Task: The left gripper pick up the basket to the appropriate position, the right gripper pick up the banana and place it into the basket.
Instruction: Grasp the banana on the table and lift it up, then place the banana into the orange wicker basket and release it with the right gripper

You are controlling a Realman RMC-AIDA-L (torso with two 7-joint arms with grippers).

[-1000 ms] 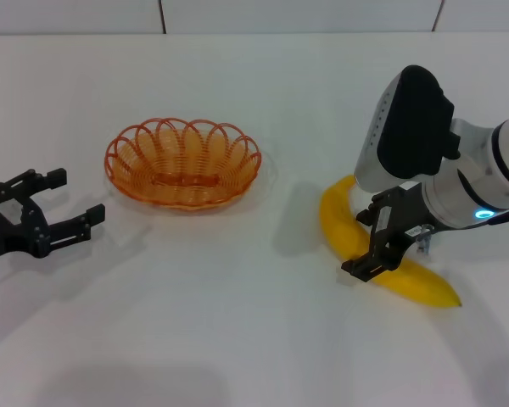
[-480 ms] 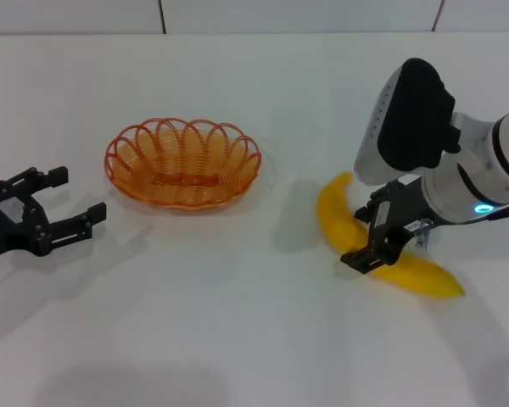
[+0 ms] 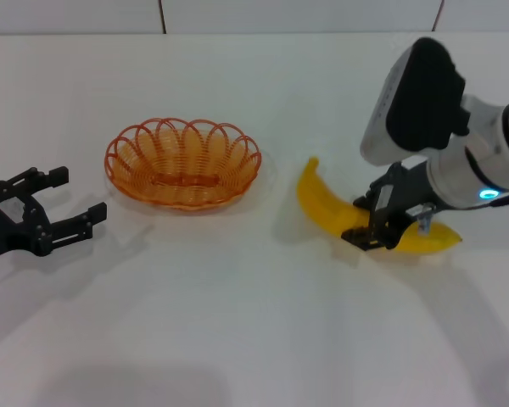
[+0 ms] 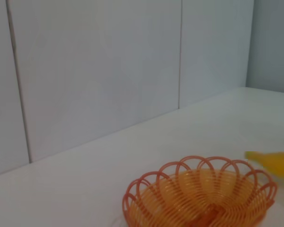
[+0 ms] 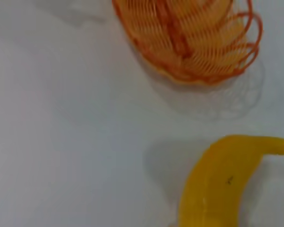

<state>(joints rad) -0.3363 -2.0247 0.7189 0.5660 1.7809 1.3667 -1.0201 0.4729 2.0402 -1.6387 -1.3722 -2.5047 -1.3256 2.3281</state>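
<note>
The orange wire basket [image 3: 182, 165] stands empty on the white table, left of centre; it also shows in the left wrist view [image 4: 201, 196] and the right wrist view [image 5: 189, 35]. My left gripper [image 3: 76, 197] is open and empty, a hand's width left of the basket. The yellow banana [image 3: 322, 208] is right of the basket, its stem end pointing toward it. My right gripper [image 3: 377, 225] is shut on the banana near its middle. The banana also shows in the right wrist view [image 5: 217, 184] and at the edge of the left wrist view [image 4: 274, 163].
The white table [image 3: 237, 322] runs back to a white tiled wall [image 4: 94, 71]. The bulky white right arm [image 3: 424, 102] hangs over the table's right side.
My right gripper has moved up and a little toward the basket with the banana, which has swung so its stem end is closer to the basket. The left gripper and basket have not moved.
</note>
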